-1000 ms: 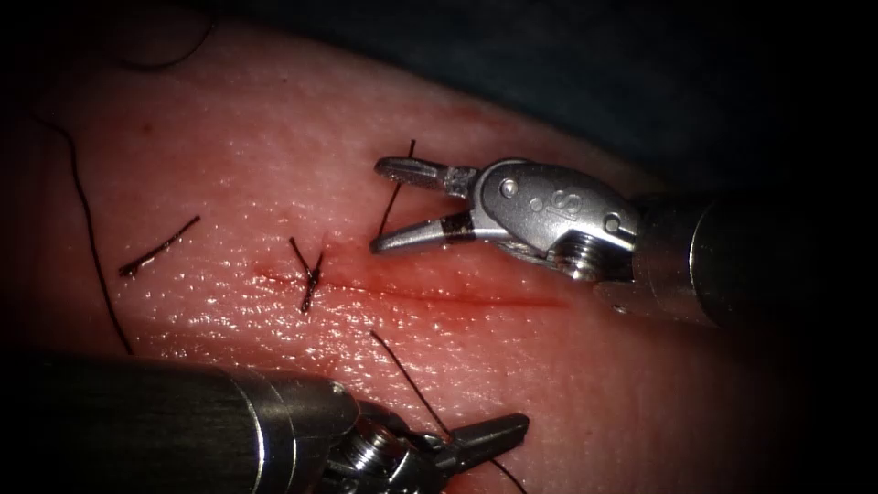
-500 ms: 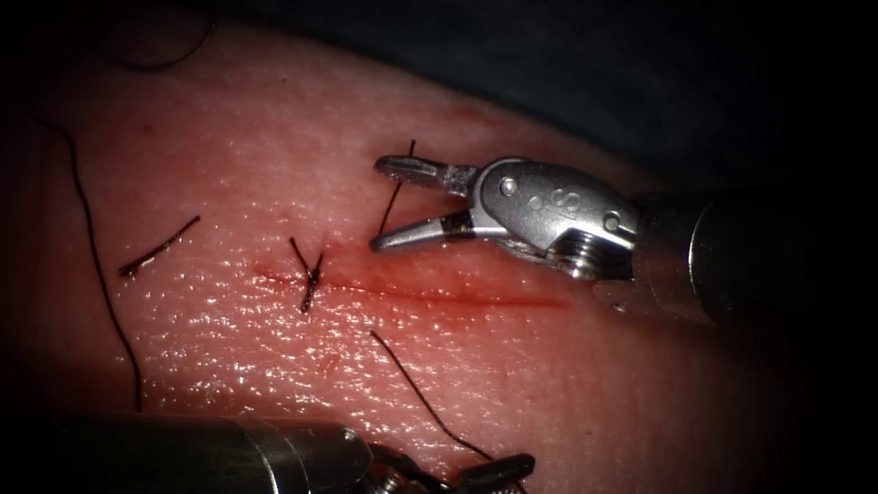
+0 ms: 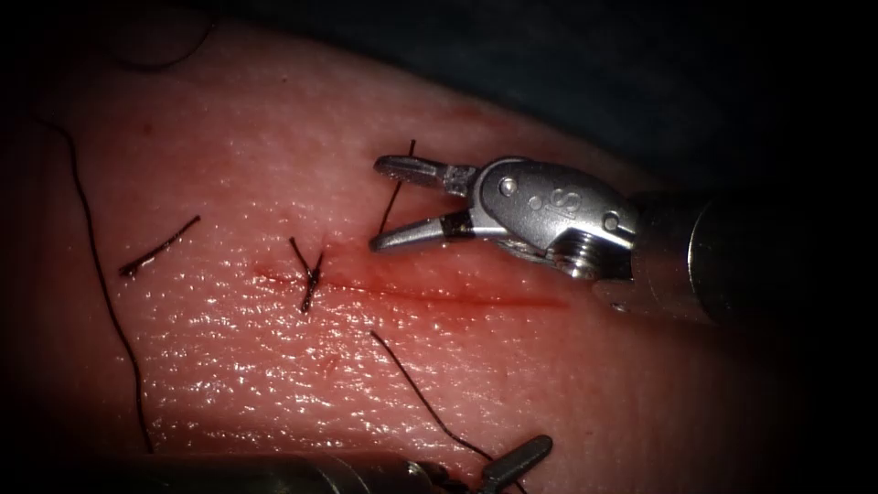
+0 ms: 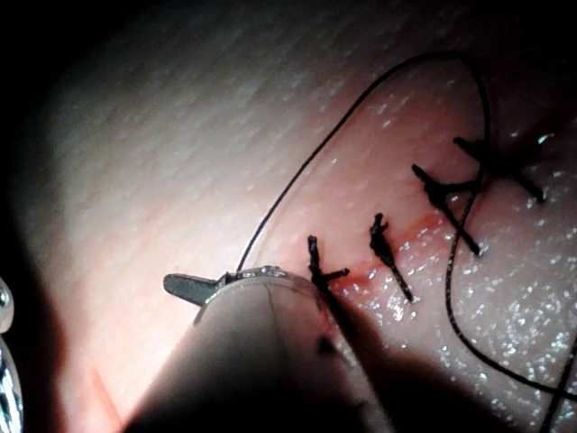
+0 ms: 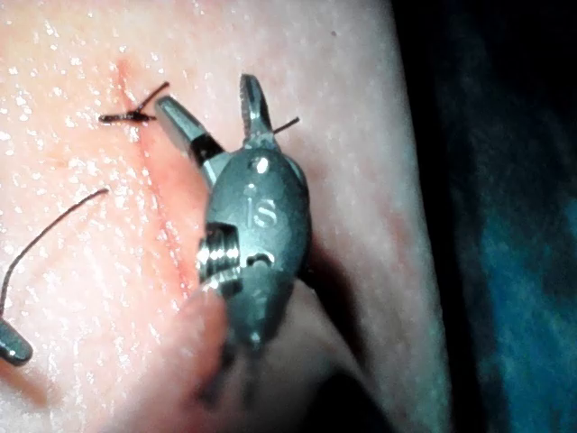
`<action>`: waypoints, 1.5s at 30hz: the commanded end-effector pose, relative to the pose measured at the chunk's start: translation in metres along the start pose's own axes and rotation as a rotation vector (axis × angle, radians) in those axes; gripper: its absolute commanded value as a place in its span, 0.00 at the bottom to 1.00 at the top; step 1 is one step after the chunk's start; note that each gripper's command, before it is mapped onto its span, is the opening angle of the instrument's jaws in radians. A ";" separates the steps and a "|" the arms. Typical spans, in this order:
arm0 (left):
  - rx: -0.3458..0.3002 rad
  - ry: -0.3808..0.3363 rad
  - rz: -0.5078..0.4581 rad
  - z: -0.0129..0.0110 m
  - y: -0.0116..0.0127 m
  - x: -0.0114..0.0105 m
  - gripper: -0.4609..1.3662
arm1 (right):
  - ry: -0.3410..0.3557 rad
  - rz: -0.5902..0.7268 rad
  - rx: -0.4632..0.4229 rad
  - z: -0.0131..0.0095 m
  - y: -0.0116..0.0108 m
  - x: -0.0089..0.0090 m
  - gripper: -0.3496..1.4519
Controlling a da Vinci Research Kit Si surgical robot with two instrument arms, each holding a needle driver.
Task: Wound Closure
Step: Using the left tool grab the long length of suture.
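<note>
The cut (image 3: 439,295) is seen across the middle of the frame, with one stitch (image 3: 309,274) at its left end. Below it, the thread (image 3: 416,389) is pinched by the left tool (image 3: 517,455), which has been drawn lower, to the bottom edge. Above the cut, the right tool (image 3: 377,206) is held spread wide, with nothing in it. A slow, steady pull seems needed next.

Left claw (image 3: 517,457) cut by endoscope frame's bottom edge; thread (image 3: 421,393) grip unclear.

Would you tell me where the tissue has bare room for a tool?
Bare: the tissue between the cut and the left tool, right of the thread it grips. Crowded: around the knot and the open, empty right tool.
</note>
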 end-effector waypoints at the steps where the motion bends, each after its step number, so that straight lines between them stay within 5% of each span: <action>1: -0.016 -0.001 0.006 0.0002 0.0001 -0.0002 0.54 | 0.000 0.001 0.002 0.0000 0.0000 0.0001 0.64; 12: -0.057 -0.021 0.047 0.0020 0.0019 -0.0015 0.56 | 0.000 0.001 0.002 -0.0001 -0.0001 0.0001 0.64; 26: -0.013 0.008 0.048 0.0018 0.0018 0.0010 0.55 | 0.001 0.000 0.003 -0.0001 -0.0001 0.0001 0.64; 31: -0.020 0.029 0.053 0.0018 0.0019 0.0015 0.41 | 0.001 0.000 0.003 -0.0001 -0.0001 0.0001 0.64; 36: -0.017 0.043 0.054 0.0022 0.0020 0.0016 0.08 | 0.001 0.000 0.003 -0.0001 -0.0001 0.0001 0.64; 45: -0.041 0.129 0.068 0.0021 0.0017 0.0014 0.06 | 0.001 0.000 0.004 -0.0001 -0.0002 0.0001 0.64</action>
